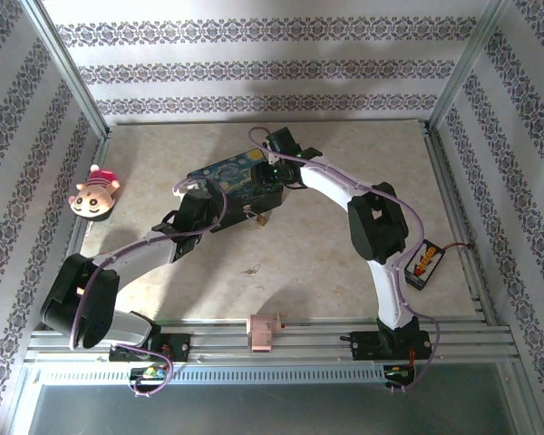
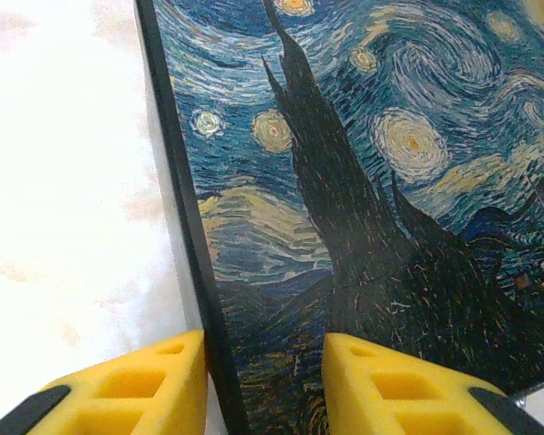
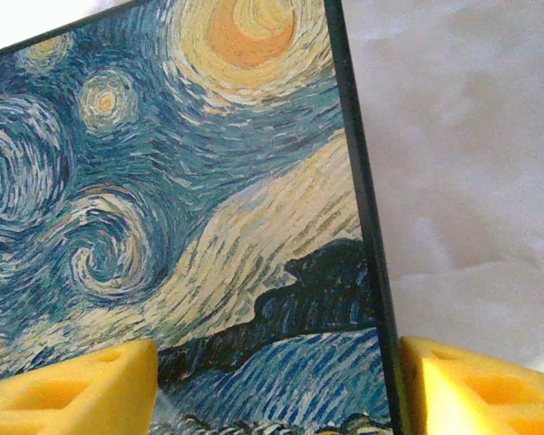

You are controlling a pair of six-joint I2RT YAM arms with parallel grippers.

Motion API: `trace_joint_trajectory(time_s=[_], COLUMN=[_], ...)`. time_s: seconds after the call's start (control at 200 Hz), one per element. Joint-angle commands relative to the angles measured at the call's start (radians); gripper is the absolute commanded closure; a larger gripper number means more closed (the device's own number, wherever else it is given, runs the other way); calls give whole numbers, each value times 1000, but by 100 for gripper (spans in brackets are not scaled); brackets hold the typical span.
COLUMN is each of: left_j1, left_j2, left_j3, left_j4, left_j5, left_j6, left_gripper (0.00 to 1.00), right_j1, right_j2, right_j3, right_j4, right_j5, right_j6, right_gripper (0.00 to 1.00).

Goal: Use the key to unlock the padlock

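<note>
The painted box, its lid covered in a blue swirling night-sky picture, lies at the table's middle back. A small brass-yellow padlock hangs at its near side. My left gripper is at the box's left end. It stands open astride the black edge, one yellow finger outside and the other over the lid. My right gripper is open wide over the right end, with its right finger beyond the edge. A tiny object lies on the table; whether it is the key I cannot tell.
A pink plush toy sits at the left edge. A black box with red wires lies at the right. A pink block rests on the front rail. Patterned walls enclose the table.
</note>
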Motion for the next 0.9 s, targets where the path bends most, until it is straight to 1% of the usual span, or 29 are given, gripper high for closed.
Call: trace_joint_trajectory(time_s=[0.0,0.22,0.35,0.44,0.6,0.755,0.895], left_j1=[-26,-27,-28,-26,-18,2,17], left_j2=[-20,50,72,67,51,19,-28], left_j3=[17,37,64,76,80,61,50], left_j4=[40,98,101,96,81,73,43], left_j5=[46,96,82,67,33,20,15], left_j6=[-5,-41,-41,-32,-26,-28,-22], left_gripper=[63,63,63,62,57,48,38], right_j1=[49,29,10,3,-6,-13,-2], right_j2=[45,110,151,140,51,-49,-168], right_j3=[55,187,273,294,246,168,18], right_j4=[-33,-108,-178,-220,-229,-223,-168], right_j5=[-67,-45,-26,29,129,189,240], right_j6=[19,-14,-38,-69,-115,-135,-125], right_gripper=[33,27,22,18,10,8,8])
